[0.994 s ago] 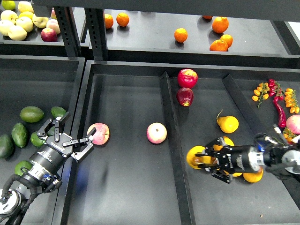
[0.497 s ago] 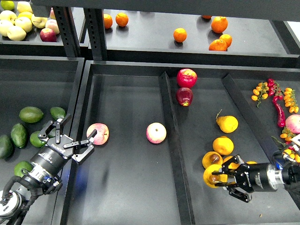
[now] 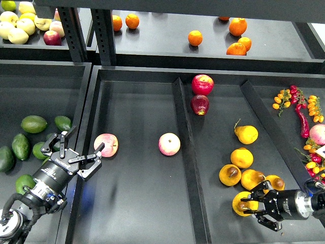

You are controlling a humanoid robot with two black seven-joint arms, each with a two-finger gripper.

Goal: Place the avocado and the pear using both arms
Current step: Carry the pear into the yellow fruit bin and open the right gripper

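Note:
My right gripper point(image 3: 247, 204) is shut on an orange-yellow pear point(image 3: 239, 203), low at the front of the right compartment. Other pears lie close by, one with a dark blotch point(image 3: 229, 174). My left gripper point(image 3: 84, 145) is open and empty. It hovers over the wall between the left bin and the middle compartment, its fingertip next to a pink-yellow apple point(image 3: 106, 145). Several avocados lie in the left bin, left of this gripper. A dark elongated avocado point(image 3: 21, 146) lies among them, and a brighter one point(image 3: 34, 123) lies behind it.
A second pink-yellow apple point(image 3: 169, 144) sits mid-tray. Two red apples point(image 3: 201, 84) lie at the back of the right compartment. A divider point(image 3: 189, 162) splits the tray. Chillies and small tomatoes point(image 3: 299, 109) lie far right. Oranges point(image 3: 195, 37) sit on the back shelf.
My right gripper has carried the pear from beside the divider toward the front right and lower. My left gripper has drifted slightly down and stays open.

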